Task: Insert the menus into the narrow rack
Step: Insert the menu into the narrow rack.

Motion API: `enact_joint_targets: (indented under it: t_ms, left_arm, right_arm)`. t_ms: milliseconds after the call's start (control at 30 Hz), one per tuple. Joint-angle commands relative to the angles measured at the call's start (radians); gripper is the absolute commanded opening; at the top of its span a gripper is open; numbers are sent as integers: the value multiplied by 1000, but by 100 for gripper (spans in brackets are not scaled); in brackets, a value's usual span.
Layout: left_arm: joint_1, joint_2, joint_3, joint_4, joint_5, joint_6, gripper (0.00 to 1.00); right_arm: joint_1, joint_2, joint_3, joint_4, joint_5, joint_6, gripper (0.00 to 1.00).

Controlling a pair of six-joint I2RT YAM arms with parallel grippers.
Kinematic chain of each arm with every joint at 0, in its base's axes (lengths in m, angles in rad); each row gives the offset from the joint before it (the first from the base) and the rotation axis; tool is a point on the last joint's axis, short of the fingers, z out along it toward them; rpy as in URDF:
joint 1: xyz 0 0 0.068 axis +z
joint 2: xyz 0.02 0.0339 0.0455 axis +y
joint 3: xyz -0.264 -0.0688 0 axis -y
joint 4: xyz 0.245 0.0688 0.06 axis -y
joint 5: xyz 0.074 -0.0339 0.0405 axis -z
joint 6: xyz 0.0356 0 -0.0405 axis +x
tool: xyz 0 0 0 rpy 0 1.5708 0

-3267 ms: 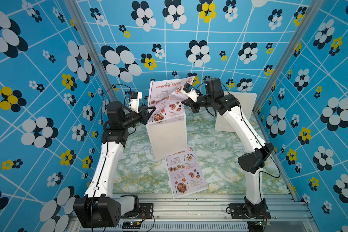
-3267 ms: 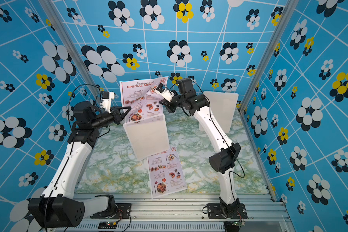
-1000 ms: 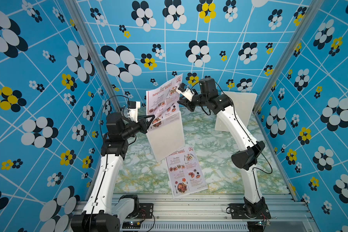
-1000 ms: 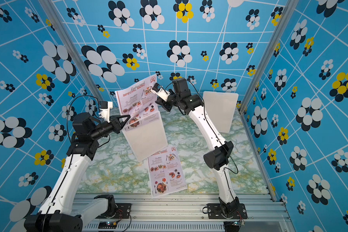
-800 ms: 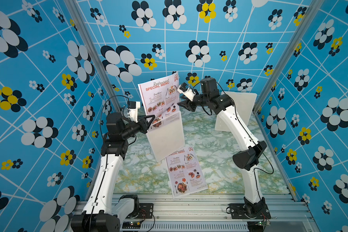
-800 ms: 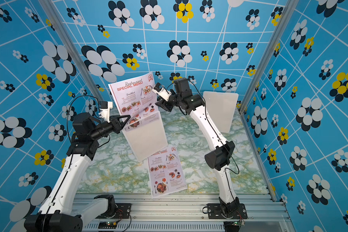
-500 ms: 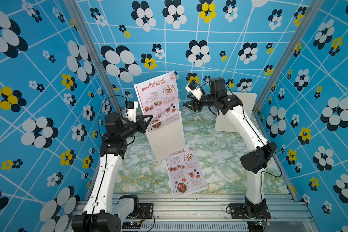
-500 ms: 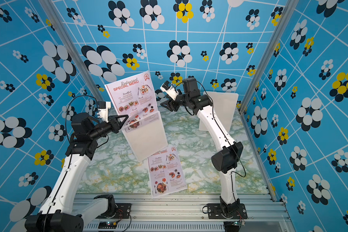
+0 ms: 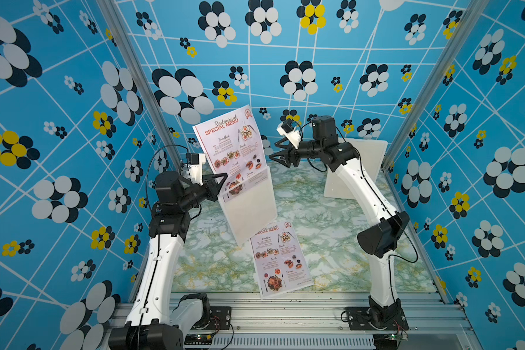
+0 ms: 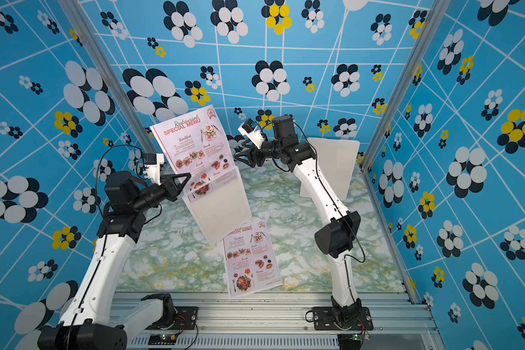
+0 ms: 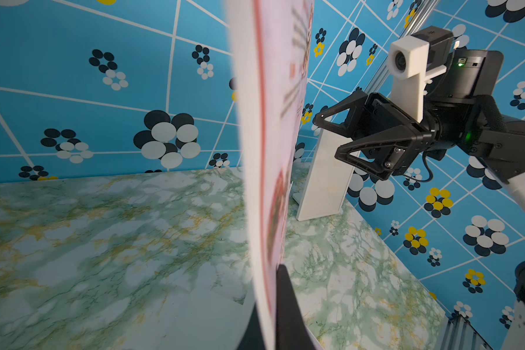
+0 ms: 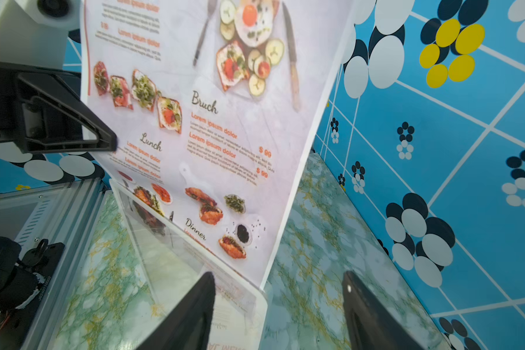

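In both top views a pale-pink menu [image 9: 231, 142] [image 10: 194, 142] stands upright with its lower end inside the translucent narrow rack [image 9: 249, 209] [image 10: 222, 209]. My left gripper [image 9: 225, 176] [image 10: 189, 175] is shut on that menu's left edge just above the rack's rim. The left wrist view shows the sheet edge-on between the left gripper [image 11: 272, 272]. My right gripper [image 9: 272, 150] [image 10: 239, 152] hangs open to the right of the menu, apart from it. In the right wrist view its fingers [image 12: 194, 303] are spread with nothing between them. A second menu [image 9: 281, 257] [image 10: 250, 260] lies flat before the rack.
A white stand [image 9: 358, 169] [image 10: 334, 166] leans at the back right corner, behind the right arm. The green marble table [image 9: 331, 230] is walled in by blue flowered panels. An aluminium rail [image 9: 285, 315] runs along the front edge.
My right gripper has let go of the menu's top and opened. The menu has swung upright in the rack. My left gripper stays shut on it.
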Motion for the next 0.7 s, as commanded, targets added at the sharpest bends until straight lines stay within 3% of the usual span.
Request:
enact_joint_targets:
  t_ms: [0,467,667]
  left_arm:
    - [7,-27,-20,-11,-3,5,4]
    - [9,-36,-23,-16,-6,8,6]
    - [9,-38,-36,4,-4,3,5]
  right_arm:
    - [8,62,47,-1,-26,19,70]
    - [15,152,112,-43,-33,19,72]
    - [-13,70,-12,-73,-23,24,74]
